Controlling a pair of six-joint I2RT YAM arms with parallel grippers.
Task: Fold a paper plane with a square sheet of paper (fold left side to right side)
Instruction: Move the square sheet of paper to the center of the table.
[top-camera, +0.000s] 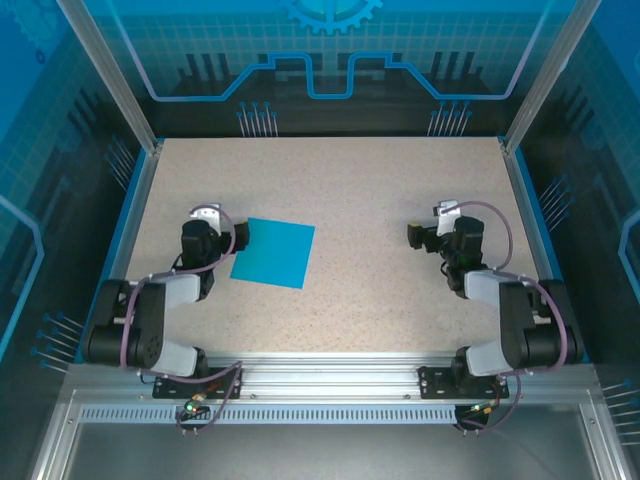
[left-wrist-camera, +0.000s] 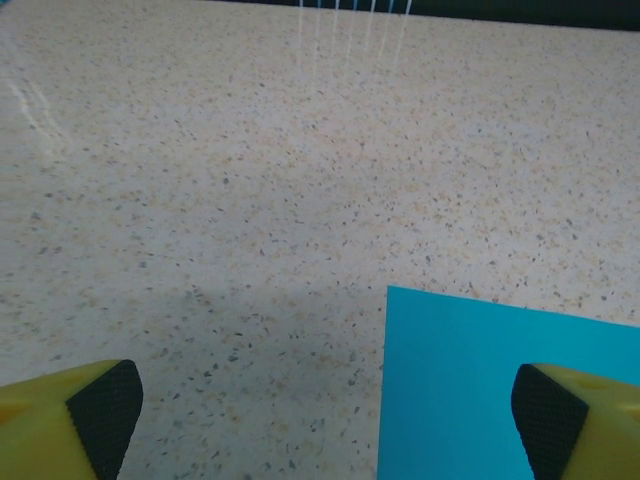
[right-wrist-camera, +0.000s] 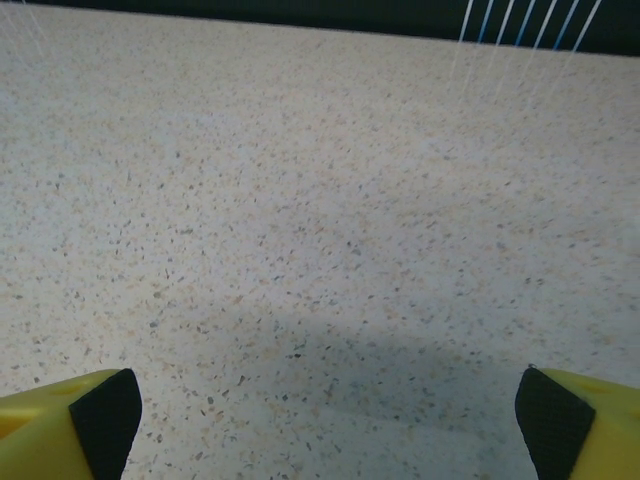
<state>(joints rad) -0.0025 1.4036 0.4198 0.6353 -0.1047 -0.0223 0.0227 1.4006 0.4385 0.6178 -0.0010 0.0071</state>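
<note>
Left gripper (left-wrist-camera: 325, 415) stood wide open with nothing in it, low over the table (top-camera: 380, 190). Its right pad (left-wrist-camera: 548, 420) sat over the square sheet of paper (top-camera: 273, 252) and its left pad (left-wrist-camera: 105, 415) over bare tabletop. Sheet lay flat and unfolded, left of the table's centre, with one corner between the pads. Right gripper (right-wrist-camera: 325, 415) was likewise wide open and empty, well apart from the sheet.
</note>
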